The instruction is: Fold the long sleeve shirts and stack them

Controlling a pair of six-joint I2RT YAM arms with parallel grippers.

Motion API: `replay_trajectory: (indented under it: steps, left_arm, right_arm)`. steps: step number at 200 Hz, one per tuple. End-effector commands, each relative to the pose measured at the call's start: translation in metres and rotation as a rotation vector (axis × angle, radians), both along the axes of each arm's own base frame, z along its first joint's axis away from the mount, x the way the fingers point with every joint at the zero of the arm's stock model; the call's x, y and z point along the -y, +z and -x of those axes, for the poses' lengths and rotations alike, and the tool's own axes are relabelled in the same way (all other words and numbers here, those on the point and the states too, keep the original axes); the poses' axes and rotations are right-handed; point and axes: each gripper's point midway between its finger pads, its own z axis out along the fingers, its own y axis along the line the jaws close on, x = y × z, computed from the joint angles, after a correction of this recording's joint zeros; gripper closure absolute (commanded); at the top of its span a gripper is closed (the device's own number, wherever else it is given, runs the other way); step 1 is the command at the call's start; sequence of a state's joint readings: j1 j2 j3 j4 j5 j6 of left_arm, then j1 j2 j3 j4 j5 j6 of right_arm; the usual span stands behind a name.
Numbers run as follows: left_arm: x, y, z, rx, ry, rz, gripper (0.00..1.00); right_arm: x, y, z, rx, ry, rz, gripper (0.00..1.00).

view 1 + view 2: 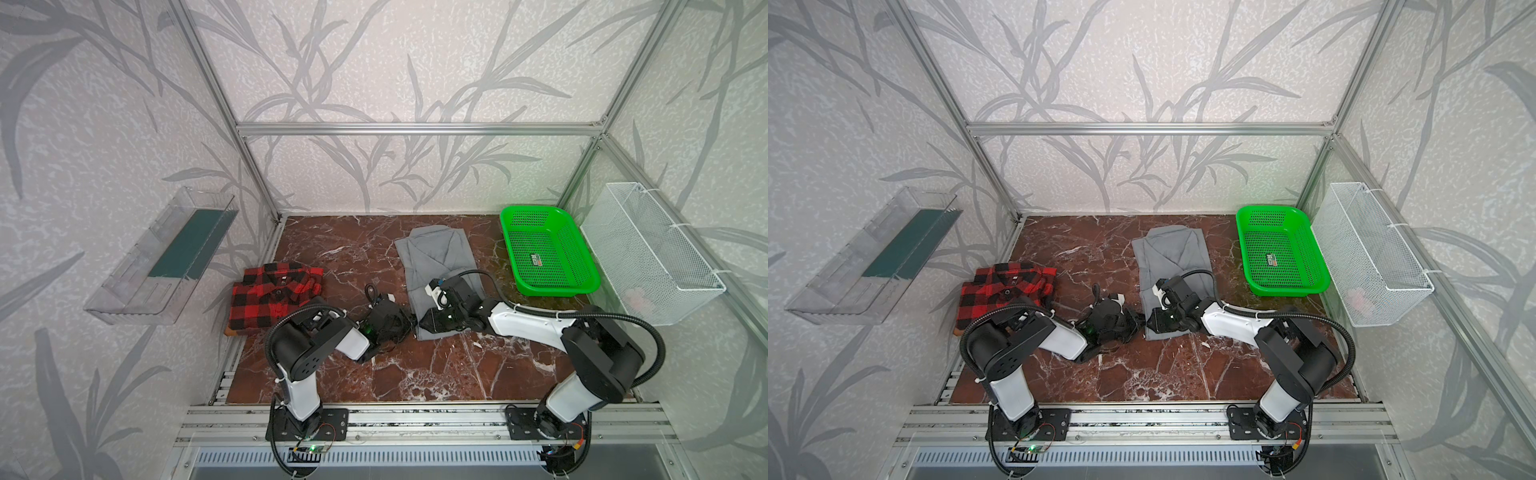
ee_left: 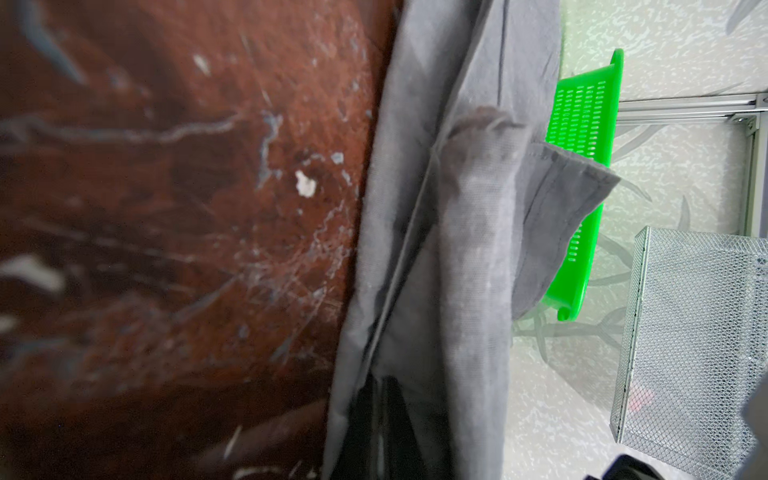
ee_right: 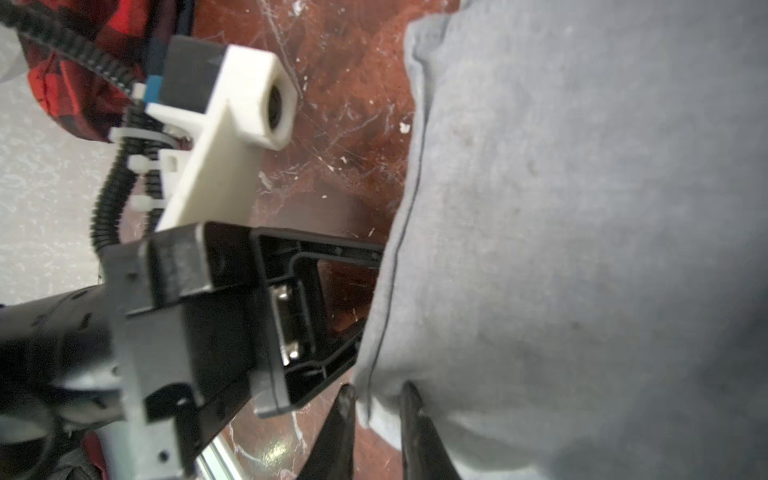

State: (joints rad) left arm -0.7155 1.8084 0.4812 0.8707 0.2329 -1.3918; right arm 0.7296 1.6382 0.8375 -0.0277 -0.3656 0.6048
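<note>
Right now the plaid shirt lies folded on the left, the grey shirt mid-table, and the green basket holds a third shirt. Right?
No: the green basket holds no shirt, only a small label, as both top views show. The plaid shirt on the left and grey shirt mid-table are as stated.

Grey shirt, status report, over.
Left gripper shut on grey shirt, near hem. Right gripper astride same hem, grip unclear. Plaid shirt folded, apart at left. Green basket beside, not touching.
</note>
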Motion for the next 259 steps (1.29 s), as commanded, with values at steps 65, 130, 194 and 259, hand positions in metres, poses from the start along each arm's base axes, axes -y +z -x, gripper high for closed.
replay_trajectory:
  steps: [65, 130, 194, 259]
  left_arm:
    - [0.001, -0.010, 0.009, -0.028, 0.004, 0.022, 0.88]
    - [-0.020, -0.001, 0.018, -0.027, 0.027, -0.023, 0.44]
    - [-0.040, 0.038, 0.002, 0.041, 0.018, -0.151, 0.44]
    - [-0.051, 0.046, -0.005, 0.069, -0.023, -0.228, 0.72]
  right_arm:
    - [-0.006, -0.039, -0.007, -0.047, -0.024, 0.032, 0.88]
    - [-0.004, -0.038, -0.007, -0.048, -0.026, 0.036, 0.88]
    - [-0.008, -0.016, -0.008, -0.028, -0.014, 0.000, 0.85]
    - [-0.010, 0.044, -0.022, 0.082, 0.002, -0.041, 0.70]
